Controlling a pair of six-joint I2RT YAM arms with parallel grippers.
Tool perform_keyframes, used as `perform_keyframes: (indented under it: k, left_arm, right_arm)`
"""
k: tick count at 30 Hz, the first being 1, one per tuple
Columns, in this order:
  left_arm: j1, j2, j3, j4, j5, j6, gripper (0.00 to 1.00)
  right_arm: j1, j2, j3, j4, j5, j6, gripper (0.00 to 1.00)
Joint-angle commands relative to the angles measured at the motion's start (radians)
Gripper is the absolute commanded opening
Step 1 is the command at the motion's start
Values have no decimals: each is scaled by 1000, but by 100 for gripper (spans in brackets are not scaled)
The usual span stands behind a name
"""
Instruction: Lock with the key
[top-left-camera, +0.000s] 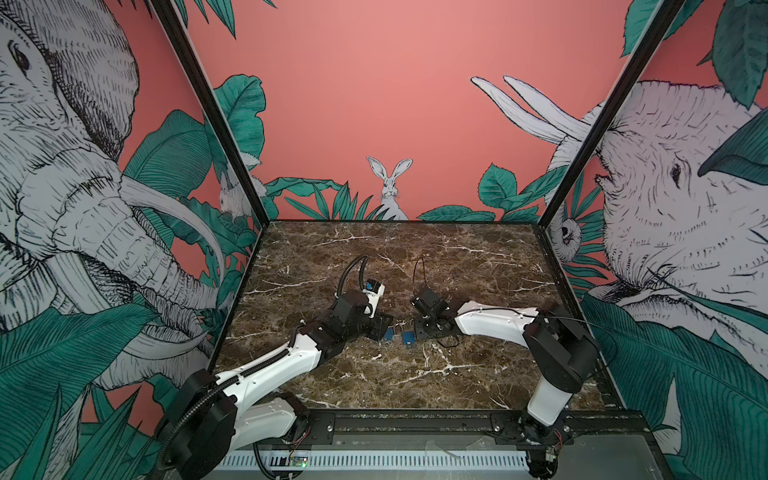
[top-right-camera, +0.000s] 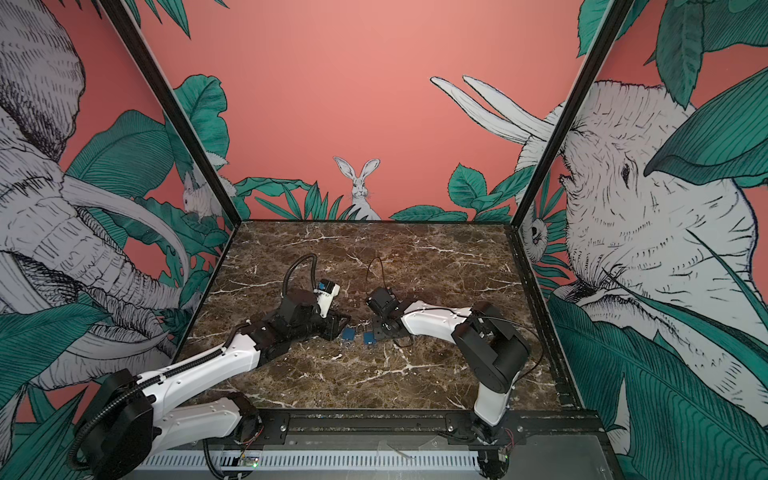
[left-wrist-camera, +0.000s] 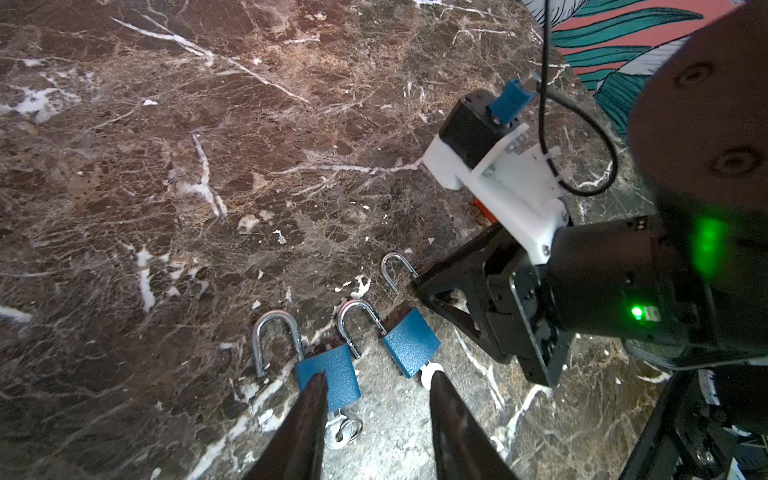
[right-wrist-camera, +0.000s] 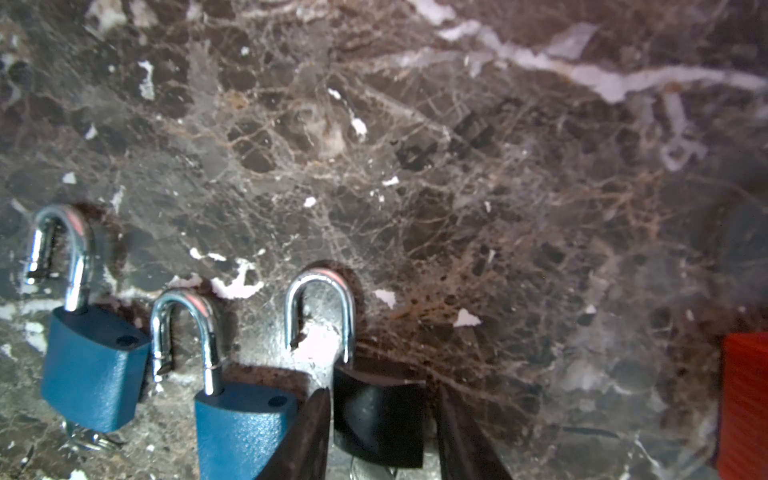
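Three padlocks in a row on the desk (top-left-camera: 374, 257), just 6 o'clock of centre, all shackles popped. Right hand (right-wrist-camera: 384, 390), at 3 o'clock of the row, has fingers either side of the black padlock (right-wrist-camera: 378, 419); pinching or just bracketing, can't tell. Left hand (left-wrist-camera: 378, 376), at 9 o'clock, is spread w/ nothing btwn, one tip over the first blue padlock (left-wrist-camera: 343, 374), key (left-wrist-camera: 343, 432) in its base. Second blue padlock (left-wrist-camera: 411, 343) lies btwn the two. Looks like the grab stage, early. Next prob needs a firm hold on the body, shackle pressed home, key turned.
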Motion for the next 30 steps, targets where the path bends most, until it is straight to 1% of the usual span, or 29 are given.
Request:
perform_keyframes:
  k: [1, 3, 7, 9, 23, 30]
  left_arm:
    - [6, -3, -18, 20, 1, 5, 42]
    - [6, 2, -18, 21, 3, 8, 43]
    - [6, 10, -18, 22, 3, 12, 42]
    - [6, 12, -21, 29, 3, 12, 43]
    - [9, 3, -38, 33, -6, 19, 43]
    - [10, 11, -35, 40, 2, 20, 43]
  right_arm:
    - [11, 23, 22, -42, 37, -11, 42]
    - [16, 26, 30, -56, 45, -16, 42]
    - [42, 38, 67, -128, 114, -27, 42]
    - [50, 47, 77, -141, 127, -29, 42]
    - [60, 72, 72, -131, 139, -26, 41]
    - [55, 82, 65, -98, 140, -51, 40]
